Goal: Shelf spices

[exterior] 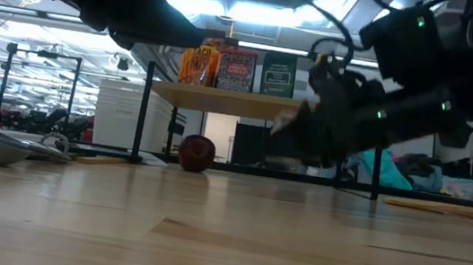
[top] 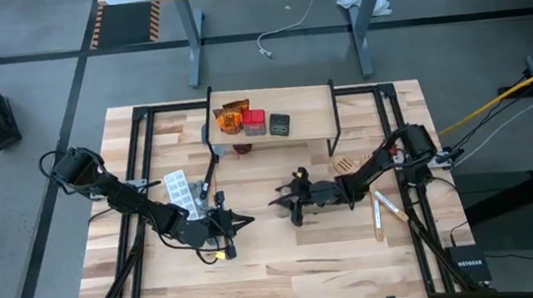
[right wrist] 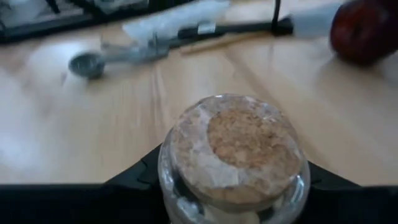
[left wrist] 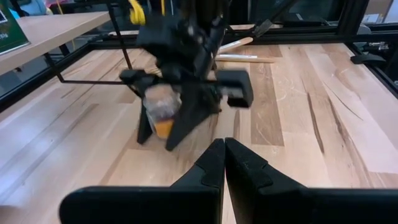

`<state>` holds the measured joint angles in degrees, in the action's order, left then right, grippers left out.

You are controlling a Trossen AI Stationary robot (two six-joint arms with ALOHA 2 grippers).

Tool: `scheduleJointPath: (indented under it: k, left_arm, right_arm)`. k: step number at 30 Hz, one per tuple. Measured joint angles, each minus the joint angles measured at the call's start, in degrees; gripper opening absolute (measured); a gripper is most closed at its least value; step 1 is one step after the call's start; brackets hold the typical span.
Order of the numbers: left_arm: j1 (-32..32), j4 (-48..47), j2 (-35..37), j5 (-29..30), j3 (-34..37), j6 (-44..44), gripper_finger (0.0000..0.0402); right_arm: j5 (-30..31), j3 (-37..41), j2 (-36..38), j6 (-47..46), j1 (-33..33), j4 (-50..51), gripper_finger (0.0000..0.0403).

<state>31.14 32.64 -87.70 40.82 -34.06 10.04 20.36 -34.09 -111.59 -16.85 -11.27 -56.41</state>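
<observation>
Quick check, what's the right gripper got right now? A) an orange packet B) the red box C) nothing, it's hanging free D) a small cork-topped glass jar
D: in the right wrist view the cork-topped glass jar sits between the right gripper's dark fingers, while the red box and an orange packet stand on the shelf.
</observation>
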Motion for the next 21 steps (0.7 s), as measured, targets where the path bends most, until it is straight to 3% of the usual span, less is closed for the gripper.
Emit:
scheduleJointPath:
  k: [7,17,21]
  left_arm:
    - [0.0,-0.6,0.0,0.0,0.0,0.6,0.0005]
    - [0.0,-0.8,0.0,0.0,0.0,0.7,0.0005]
    - [0.5,-0.8,0.0,0.0,0.0,0.7,0.0005]
  right_arm:
    - [4.6,0.0,7.8,2.2,0.0,4.3,0.0182]
    - [20.4,0.0,22.4,14.6,1.0,14.3,0.0182]
    - [23.8,0.0,26.4,17.7,3.7,15.1,0.0182]
